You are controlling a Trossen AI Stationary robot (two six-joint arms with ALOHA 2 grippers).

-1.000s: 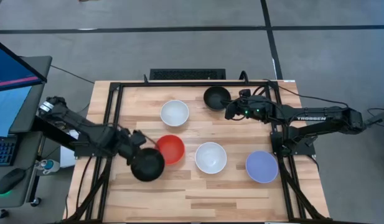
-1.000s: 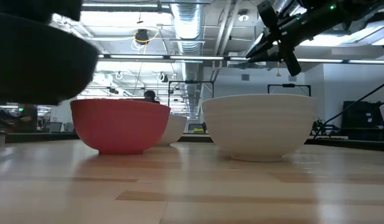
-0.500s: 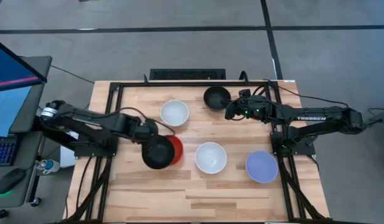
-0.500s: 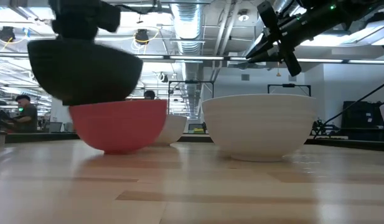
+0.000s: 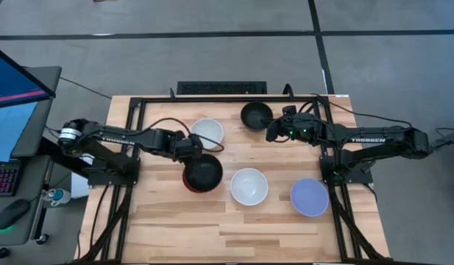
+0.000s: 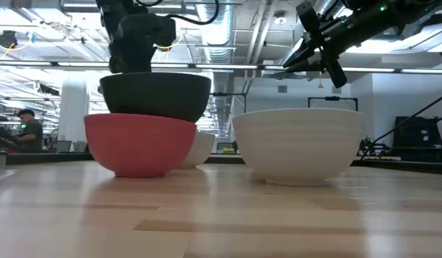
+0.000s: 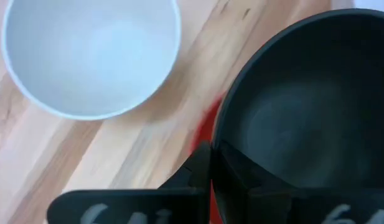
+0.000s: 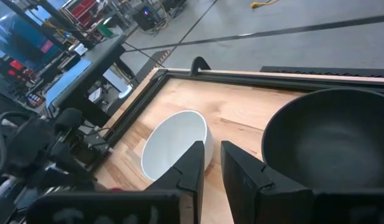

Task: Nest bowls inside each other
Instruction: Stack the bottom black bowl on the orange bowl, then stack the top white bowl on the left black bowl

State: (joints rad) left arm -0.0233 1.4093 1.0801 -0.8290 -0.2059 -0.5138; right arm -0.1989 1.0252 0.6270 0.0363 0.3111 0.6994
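The left end effector [image 5: 188,149] grips a black bowl [image 5: 203,172] by its rim at 10 o'clock, above the red bowl [image 6: 140,143]. Released off-centre, it could seat tilted. The right end effector [image 5: 271,132], nearly closed, waits.

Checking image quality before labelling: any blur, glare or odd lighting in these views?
Left wrist view: black bowl and white bowl soft, close up. Low view: bright ceiling lights behind, red bowl sharp. High view: even light, faint shadows.
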